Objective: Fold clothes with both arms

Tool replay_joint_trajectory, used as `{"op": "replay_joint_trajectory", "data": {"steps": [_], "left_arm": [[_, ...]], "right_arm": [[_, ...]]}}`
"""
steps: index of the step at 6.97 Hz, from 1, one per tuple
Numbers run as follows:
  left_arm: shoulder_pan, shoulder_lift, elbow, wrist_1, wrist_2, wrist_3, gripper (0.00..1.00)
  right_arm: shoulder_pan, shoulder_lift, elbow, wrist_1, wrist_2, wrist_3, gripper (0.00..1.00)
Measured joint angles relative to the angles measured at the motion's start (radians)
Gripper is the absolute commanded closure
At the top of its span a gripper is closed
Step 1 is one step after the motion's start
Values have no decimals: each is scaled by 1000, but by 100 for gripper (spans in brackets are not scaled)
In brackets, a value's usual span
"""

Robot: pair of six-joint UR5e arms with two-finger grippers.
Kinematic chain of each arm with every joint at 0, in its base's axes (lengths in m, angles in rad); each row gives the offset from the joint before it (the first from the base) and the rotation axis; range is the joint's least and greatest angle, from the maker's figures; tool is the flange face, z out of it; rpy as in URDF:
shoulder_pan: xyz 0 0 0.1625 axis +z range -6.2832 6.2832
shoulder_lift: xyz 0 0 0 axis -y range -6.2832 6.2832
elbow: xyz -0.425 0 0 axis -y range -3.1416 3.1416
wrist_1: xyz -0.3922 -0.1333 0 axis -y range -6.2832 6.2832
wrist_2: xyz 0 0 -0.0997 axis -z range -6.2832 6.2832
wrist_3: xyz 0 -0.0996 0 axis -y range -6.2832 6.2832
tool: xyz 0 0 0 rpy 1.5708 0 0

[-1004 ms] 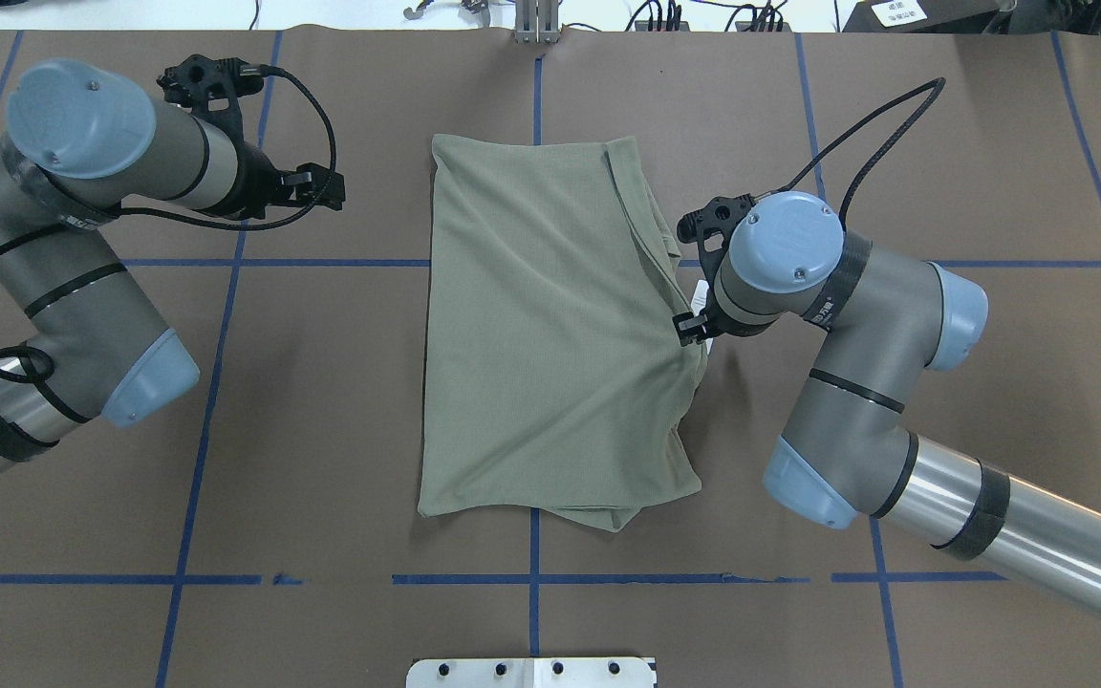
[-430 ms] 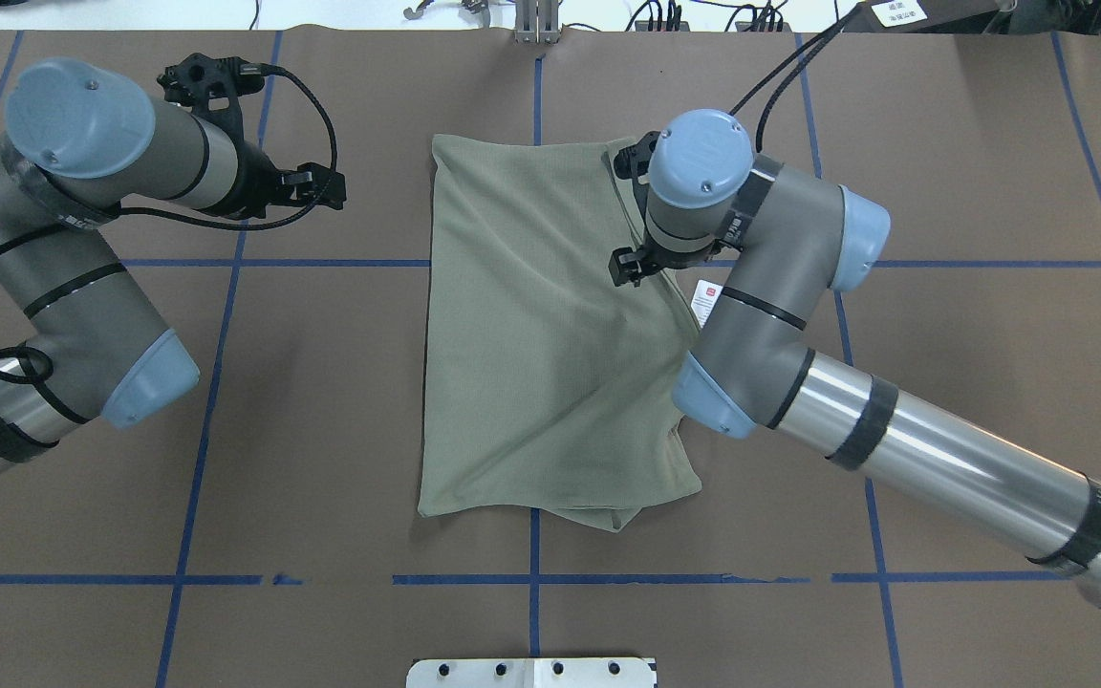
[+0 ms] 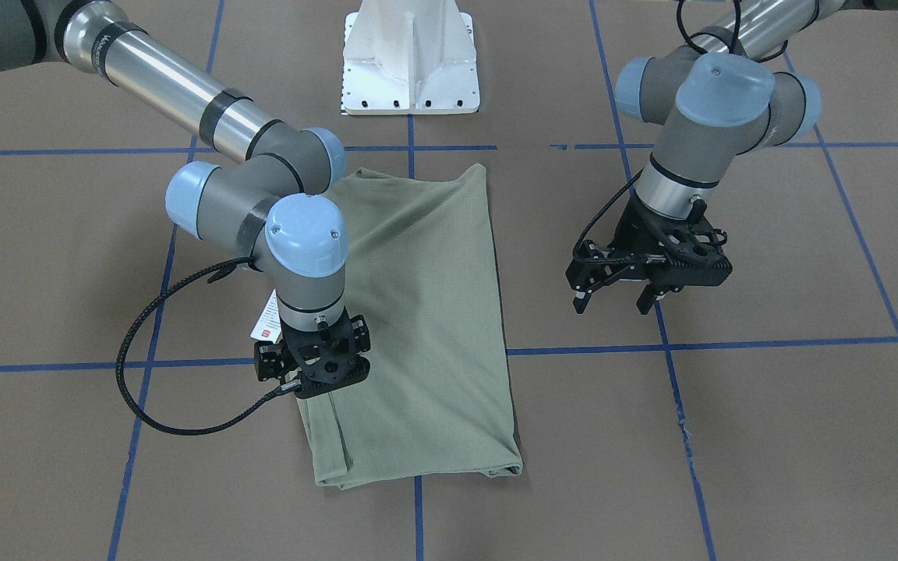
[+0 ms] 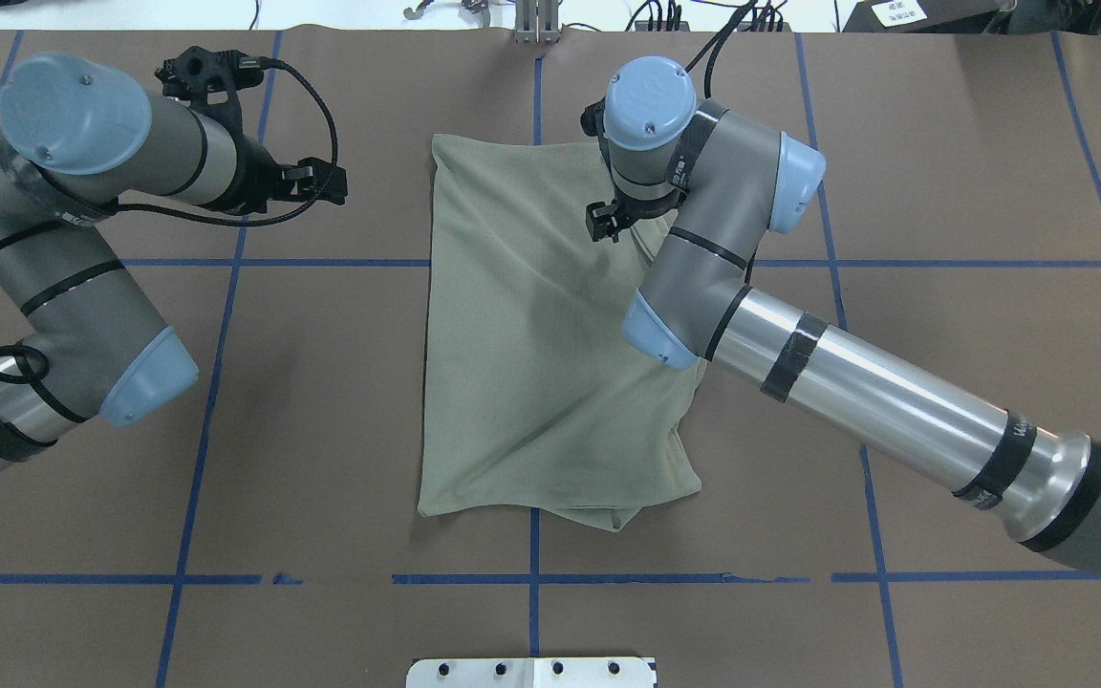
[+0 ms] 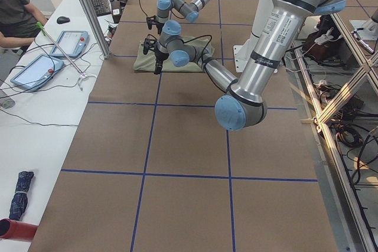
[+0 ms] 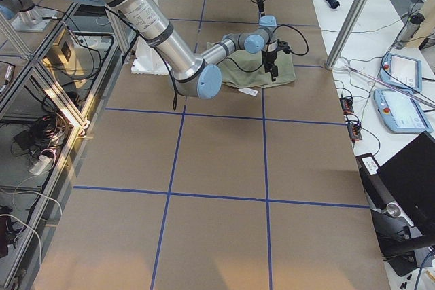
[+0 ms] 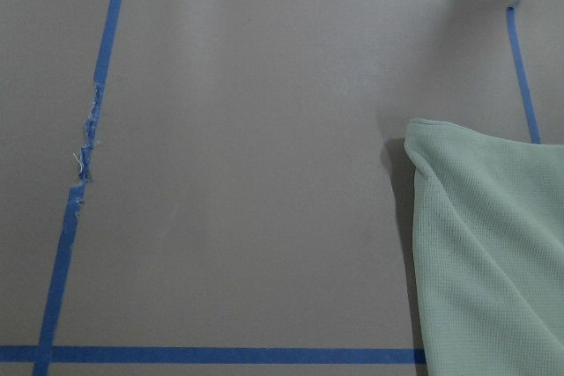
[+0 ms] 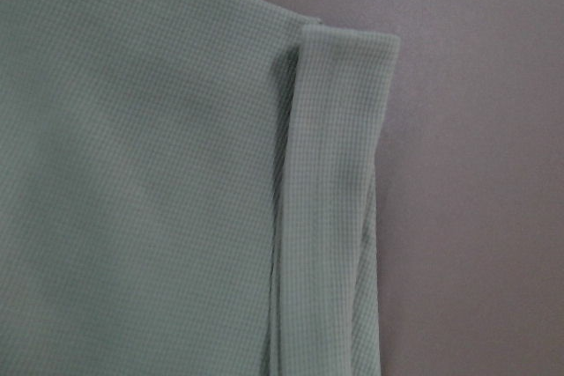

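Observation:
The olive-green shirt (image 4: 531,334) lies folded into a long rectangle at the middle of the brown table, also seen in the front view (image 3: 426,312). My right gripper (image 4: 608,222) hangs just above the shirt's far right corner, pointing down (image 3: 312,374). Its fingers look open and no cloth is lifted. The right wrist view is filled with knit cloth (image 8: 132,173) and a folded ribbed edge (image 8: 339,173). The white hang tag (image 3: 268,321) pokes out beside the right wrist. My left gripper (image 3: 610,305) hovers open and empty off the shirt's left side (image 4: 321,182). One shirt corner (image 7: 493,244) shows in the left wrist view.
Blue tape lines (image 4: 216,382) grid the table. The white base pedestal (image 3: 410,62) stands at the robot's edge. A metal bracket (image 4: 538,24) sits at the far edge. In the left side view, a person (image 5: 18,10) sits at a side desk with tablets (image 5: 35,70).
My right arm has swung from the shirt's right edge near the tag across to its far right corner. The shirt lies as before, and the left arm has barely shifted.

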Motion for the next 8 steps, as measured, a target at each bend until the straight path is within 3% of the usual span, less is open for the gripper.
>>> {"op": "replay_joint_trajectory", "data": {"steps": [8], "left_arm": [[-3, -8, -5, 0, 1, 3, 0]], "right_arm": [[12, -16, -45, 27, 12, -59, 0]]}}
